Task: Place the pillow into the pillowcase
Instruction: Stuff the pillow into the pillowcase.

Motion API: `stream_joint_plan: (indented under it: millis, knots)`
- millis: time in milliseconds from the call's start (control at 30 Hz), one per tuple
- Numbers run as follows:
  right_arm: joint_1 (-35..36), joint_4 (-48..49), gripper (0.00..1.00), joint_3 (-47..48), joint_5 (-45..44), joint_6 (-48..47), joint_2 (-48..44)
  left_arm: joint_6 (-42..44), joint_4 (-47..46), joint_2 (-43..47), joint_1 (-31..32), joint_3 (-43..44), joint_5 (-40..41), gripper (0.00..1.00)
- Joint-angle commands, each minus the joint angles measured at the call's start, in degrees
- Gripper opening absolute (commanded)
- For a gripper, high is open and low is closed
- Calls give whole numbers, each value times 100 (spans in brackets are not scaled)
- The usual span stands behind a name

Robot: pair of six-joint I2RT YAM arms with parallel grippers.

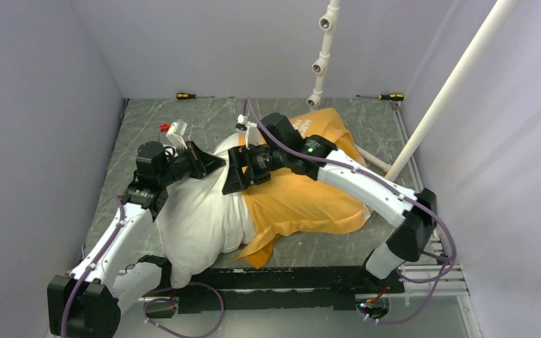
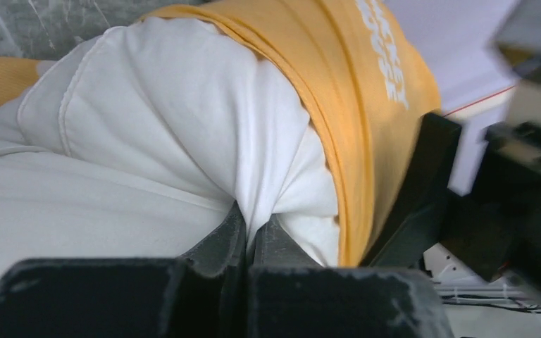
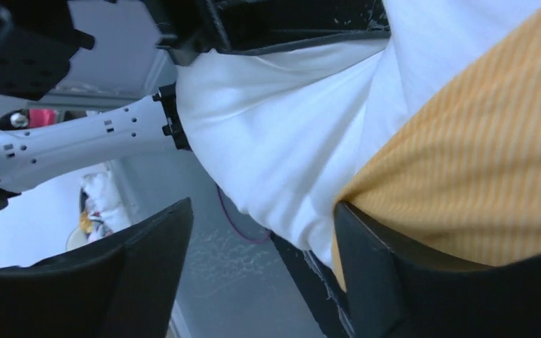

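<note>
Pinching the pillow [image 2: 148, 105] are the left fingers [image 2: 218, 243]; right fingers [image 3: 148, 239] gape against the white-lettered pillowcase [image 2: 352, 105].

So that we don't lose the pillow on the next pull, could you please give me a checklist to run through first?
1. Left fingers clamped on the pillow: ok, shut on a fold of its white fabric.
2. Right fingers gripping the pillowcase: not ok, they stand apart, one against the orange cloth.
3. Case opening around the pillow: ok, the hem wraps one end.
4. Pillow fully inside: not ok, much of it lies outside in the top view.
5. Hem free underneath: cannot tell, hidden.
</note>
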State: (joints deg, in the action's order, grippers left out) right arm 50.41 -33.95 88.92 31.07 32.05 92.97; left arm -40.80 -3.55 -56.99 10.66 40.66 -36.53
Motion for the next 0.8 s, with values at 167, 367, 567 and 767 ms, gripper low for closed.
stream_joint_plan:
  millis: [167, 367, 567, 767]
  knots:
    - [-189, -1174, 88, 1614, -1944, -331, -363, 384, 217, 981, 700, -1005, 538, 0]
    - [-259, -1739, 79, 2716, -2648, -479, 656, 265, 207, 1143, 1209, -1333, 980, 0]
    - [-265, -2836, 70, 4095, -3080, -613, 1937, 388, 341, 1020, 1539, -1211, 1169, 0]
    - [-148, -3378, 66, 4010, -4376, -582, 2154, 487, 483, 1040, 1656, -1142, 1257, 0]
